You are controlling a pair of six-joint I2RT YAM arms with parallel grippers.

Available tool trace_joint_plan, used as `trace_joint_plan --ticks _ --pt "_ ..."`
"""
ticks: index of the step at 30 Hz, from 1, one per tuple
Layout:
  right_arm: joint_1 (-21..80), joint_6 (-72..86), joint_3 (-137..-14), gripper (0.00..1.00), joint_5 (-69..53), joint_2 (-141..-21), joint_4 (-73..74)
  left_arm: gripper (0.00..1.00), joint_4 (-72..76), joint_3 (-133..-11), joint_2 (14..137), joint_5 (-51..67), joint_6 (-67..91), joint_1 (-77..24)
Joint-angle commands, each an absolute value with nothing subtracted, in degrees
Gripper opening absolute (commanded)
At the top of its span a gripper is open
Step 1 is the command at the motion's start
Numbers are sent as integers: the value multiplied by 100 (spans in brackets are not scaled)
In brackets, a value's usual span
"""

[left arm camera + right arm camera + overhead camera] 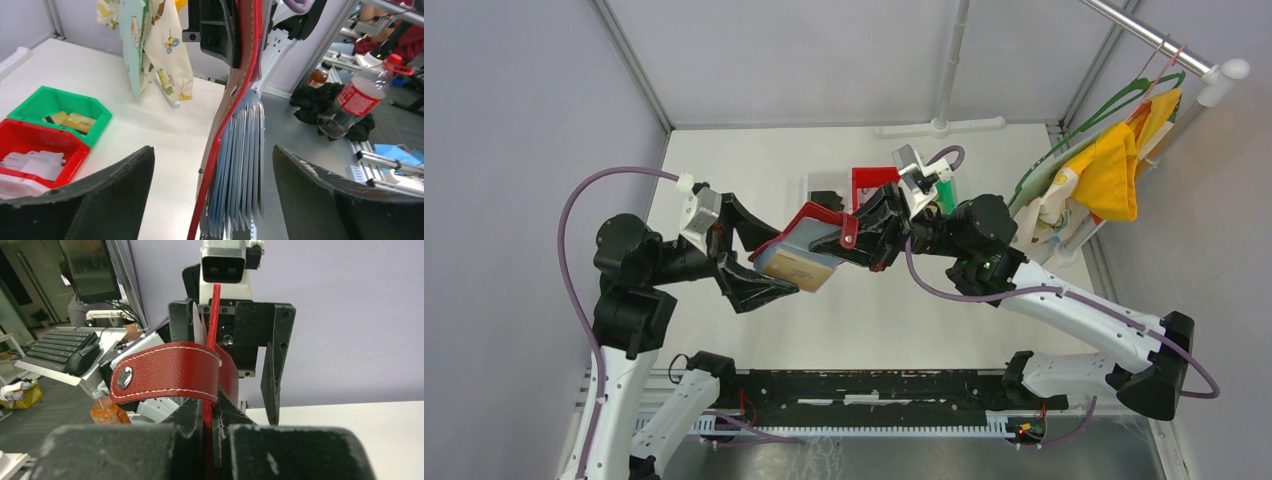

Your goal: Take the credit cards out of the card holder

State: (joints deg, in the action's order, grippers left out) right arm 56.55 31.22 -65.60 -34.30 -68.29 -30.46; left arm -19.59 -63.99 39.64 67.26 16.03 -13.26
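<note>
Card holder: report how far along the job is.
Done: some tan cards seemingly lie in the green bin. In hand: the right hand clamps the card holder open in the air, and the left hand is open around its pocket end. Left: at least one tan card sits in the holder and needs pulling out.

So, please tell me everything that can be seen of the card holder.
The card holder is dark red, leather-like, with white stitching and a strap tab bearing a metal snap. It is open, held off the table, its grey-blue pockets fanned. The right gripper is shut on its red cover; the open left gripper straddles the pockets.
</note>
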Motion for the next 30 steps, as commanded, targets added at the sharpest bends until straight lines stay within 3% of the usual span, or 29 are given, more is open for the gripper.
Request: trace_joint_plan --ticks 1,4,12,16,19,22,25,30 --pt "5656 3635 -6442 0 -3311 -6790 -4282 87 -1019 -6155 3850 6928 2636 -1324" --pt "5660 4037 -6216 0 -3017 -6829 -4864 76 -1106 -6119 3816 7084 2718 -1320" --pt "5740 4813 -5243 0 -2288 -7020 -6687 65 -209 -5966 3657 6835 3356 -1323" --pt "5840 4616 -4871 0 -1891 -6882 -7030 22 -364 -6085 3780 6677 3146 -1315" --pt "5853 4426 -4811 1 -1771 -6759 -6957 5 -1189 -6254 3843 6474 2423 -1318" --pt "5836 4133 -4845 26 -1872 -6606 -6363 3 -1738 -6420 3997 6395 1937 -1318" --pt "5712 3866 -4774 44 -2108 -6336 -5826 2 -2089 -6650 4191 6482 1645 -1321" --pt "5411 3481 -5316 53 -3110 -6223 -4285 2 -3249 -7232 4560 6837 619 -1316"
